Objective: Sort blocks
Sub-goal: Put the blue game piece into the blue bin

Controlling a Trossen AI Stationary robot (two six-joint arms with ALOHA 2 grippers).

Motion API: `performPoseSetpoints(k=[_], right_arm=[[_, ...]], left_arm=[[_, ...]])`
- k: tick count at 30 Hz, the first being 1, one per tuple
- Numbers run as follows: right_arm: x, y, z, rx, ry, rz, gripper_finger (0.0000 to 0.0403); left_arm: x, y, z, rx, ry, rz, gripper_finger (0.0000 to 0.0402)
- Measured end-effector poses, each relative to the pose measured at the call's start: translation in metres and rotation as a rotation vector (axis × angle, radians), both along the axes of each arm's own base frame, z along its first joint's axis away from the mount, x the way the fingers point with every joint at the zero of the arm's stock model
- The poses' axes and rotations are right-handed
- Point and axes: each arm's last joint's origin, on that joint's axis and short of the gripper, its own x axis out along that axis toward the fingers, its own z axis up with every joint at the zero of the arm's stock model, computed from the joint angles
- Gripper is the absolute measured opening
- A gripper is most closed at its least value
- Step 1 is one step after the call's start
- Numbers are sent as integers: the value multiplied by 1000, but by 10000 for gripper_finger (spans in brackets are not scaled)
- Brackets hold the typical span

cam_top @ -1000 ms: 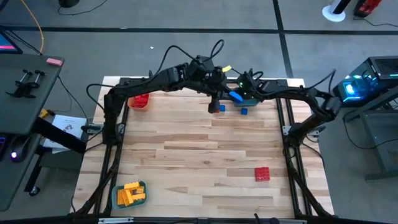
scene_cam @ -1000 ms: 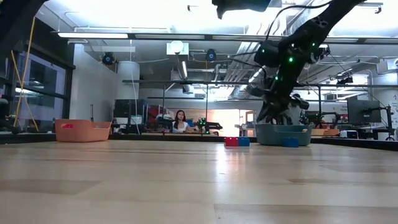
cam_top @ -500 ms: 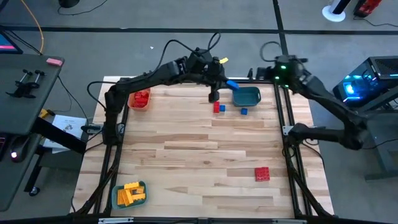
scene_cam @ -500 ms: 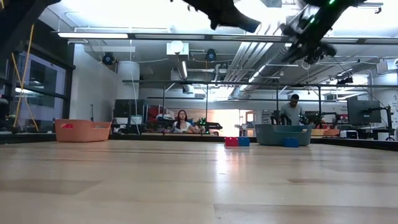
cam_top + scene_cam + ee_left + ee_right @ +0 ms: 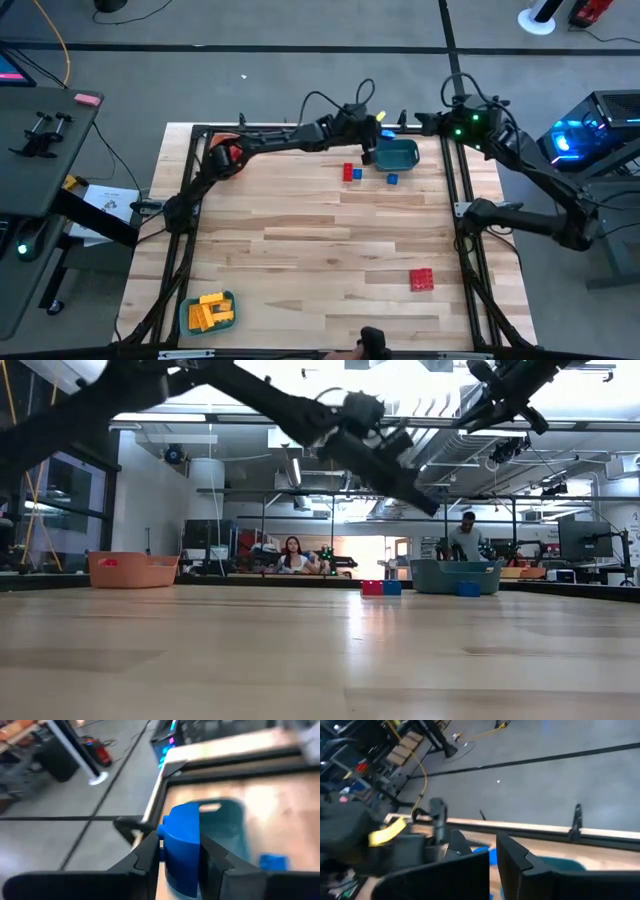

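My left gripper [image 5: 373,146] hovers at the left rim of the teal tray [image 5: 397,155] at the table's far side, shut on a blue block [image 5: 181,842]. In the low view the gripper [image 5: 425,503] slants down toward that tray [image 5: 455,575], still well above it. A red and blue pair of blocks [image 5: 351,173] and a lone blue block [image 5: 392,179] rest flat on the table beside the tray. A red block [image 5: 421,279] lies near the right front. My right gripper [image 5: 493,862] is shut and empty, raised past the far right edge [image 5: 432,122]. My left gripper pinches the blue block's two opposite side faces [image 5: 167,851] between its two fingers. The block stands up past the fingertips [image 5: 212,857]. The fingers slant downward, coming from the table's left. The block is lifted clear, above the tray's rim.
An orange tray [image 5: 224,160] with red blocks stands at the far left. A tray with yellow blocks [image 5: 210,311] sits at the near left corner. Bare wood spans the table's middle. People show in the room behind in the low view.
My left gripper has come down and gone toward the teal tray with the blue block, tipping more downward. My right gripper has risen from the teal tray and drawn back toward the far right edge, staying shut.
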Motion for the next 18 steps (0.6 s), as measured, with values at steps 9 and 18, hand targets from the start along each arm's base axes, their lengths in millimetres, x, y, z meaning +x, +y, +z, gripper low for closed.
performPoseSetpoints(k=[9, 18], right_arm=[[19, -4, -10, 30, 64, 57, 0], [26, -6, -18, 39, 151, 211, 0]], left_arm=[[9, -15, -5, 74, 17, -45, 172], [-32, -30, 44, -46, 229, -76, 201]])
